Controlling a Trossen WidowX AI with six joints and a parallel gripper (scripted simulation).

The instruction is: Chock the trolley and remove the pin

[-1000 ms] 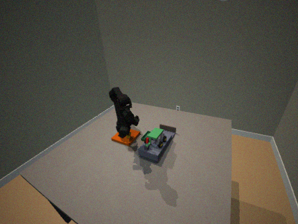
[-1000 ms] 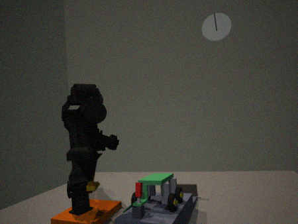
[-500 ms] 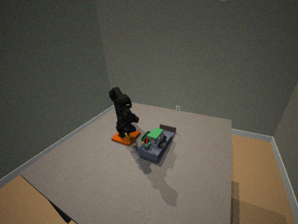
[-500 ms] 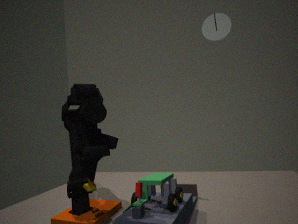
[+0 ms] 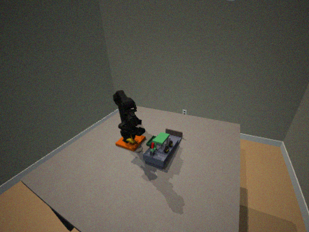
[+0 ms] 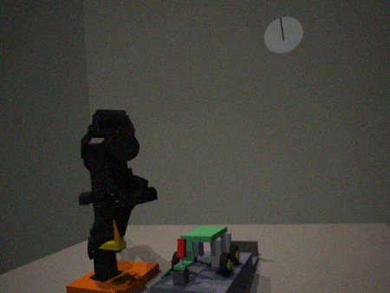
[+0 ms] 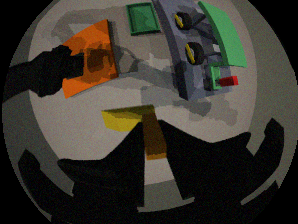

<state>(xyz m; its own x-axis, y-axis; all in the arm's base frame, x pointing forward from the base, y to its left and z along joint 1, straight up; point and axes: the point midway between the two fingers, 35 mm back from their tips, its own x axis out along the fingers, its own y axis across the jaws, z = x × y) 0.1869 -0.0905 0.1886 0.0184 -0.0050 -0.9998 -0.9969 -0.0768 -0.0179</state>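
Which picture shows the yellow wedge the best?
The wrist view: the yellow wedge hangs by its orange handle in the end effector. The exterior view shows it small and from the side; the top view shows only a yellow speck.

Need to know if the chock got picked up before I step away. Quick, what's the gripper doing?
Gripper: shut on the yellow chock, held by its orange handle in the air, away from the trolley.

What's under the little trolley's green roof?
Under the green roof you can see grey posts and black wheels with yellow hubs, standing on the grey ramp. The floor of the trolley beneath the roof is mostly hidden.
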